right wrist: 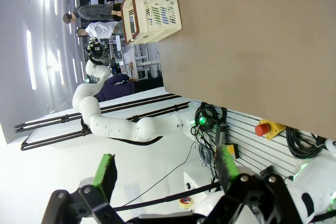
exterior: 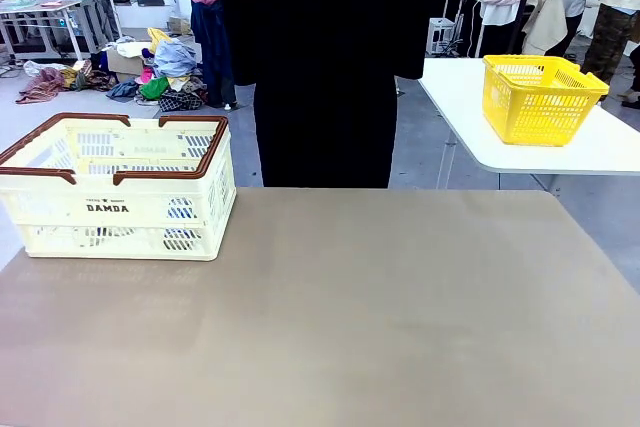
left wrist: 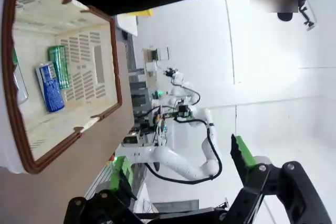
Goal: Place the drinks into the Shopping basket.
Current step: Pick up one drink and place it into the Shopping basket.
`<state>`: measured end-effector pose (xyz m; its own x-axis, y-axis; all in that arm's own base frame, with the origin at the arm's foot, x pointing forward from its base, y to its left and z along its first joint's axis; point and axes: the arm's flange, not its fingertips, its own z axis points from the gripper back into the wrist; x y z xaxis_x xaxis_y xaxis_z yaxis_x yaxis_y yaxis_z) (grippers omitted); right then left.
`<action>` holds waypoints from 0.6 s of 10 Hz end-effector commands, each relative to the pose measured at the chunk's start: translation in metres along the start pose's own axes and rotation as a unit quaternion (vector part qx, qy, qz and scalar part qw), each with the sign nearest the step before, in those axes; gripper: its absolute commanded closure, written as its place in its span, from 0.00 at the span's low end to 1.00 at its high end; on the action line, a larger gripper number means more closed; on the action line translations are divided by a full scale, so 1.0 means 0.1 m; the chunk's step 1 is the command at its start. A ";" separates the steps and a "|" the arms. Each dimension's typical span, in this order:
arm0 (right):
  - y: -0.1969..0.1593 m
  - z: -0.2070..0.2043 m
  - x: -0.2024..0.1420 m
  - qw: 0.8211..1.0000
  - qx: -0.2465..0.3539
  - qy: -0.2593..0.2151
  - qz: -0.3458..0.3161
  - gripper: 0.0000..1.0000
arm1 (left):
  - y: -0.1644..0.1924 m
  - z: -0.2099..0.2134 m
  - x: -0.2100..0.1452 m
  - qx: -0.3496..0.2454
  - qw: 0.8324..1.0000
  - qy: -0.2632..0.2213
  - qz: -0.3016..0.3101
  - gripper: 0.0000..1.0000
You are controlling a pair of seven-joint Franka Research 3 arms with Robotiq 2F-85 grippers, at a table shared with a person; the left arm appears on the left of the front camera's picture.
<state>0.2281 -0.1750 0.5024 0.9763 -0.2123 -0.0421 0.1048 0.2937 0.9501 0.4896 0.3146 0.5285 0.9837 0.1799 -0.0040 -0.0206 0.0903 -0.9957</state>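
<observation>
The cream Shopping basket (exterior: 120, 187) with a brown rim stands on the table's left side. From above, in the left wrist view, the basket (left wrist: 100, 61) holds at least three items: a blue can (left wrist: 50, 87) and a green can (left wrist: 59, 65) side by side on its floor, and a clear-and-green item partly hidden by the rim. My left gripper (left wrist: 181, 161) hangs open and empty, up and to one side of the basket. My right gripper (right wrist: 165, 156) is also open and empty, held off the table's near edge with the basket (right wrist: 152, 6) far across the table.
A person in black (exterior: 325, 67) stands at the far side of the brown table (exterior: 350, 327). A yellow basket (exterior: 540, 97) sits on a separate white table at the back right. Cables and a red stop button (right wrist: 265, 128) sit under the near edge.
</observation>
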 end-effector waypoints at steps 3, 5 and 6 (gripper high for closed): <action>-0.01 0.03 -0.02 1.000 -0.004 0.004 0.010 0.00 | -0.19 -0.22 -0.11 0.029 0.999 0.035 -0.012 0.00; -0.01 0.03 -0.02 1.000 -0.004 0.004 0.010 0.00 | -0.19 -0.22 -0.11 0.029 0.999 0.035 -0.012 0.00; -0.01 0.03 -0.02 1.000 -0.004 0.004 0.010 0.00 | -0.19 -0.22 -0.11 0.029 0.999 0.035 -0.012 0.00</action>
<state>0.2281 -0.1750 0.5025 0.9763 -0.2122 -0.0420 0.1047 0.2937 0.9501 0.4888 0.2908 0.5483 0.9928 0.1198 0.0066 -0.0108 0.1433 -0.9896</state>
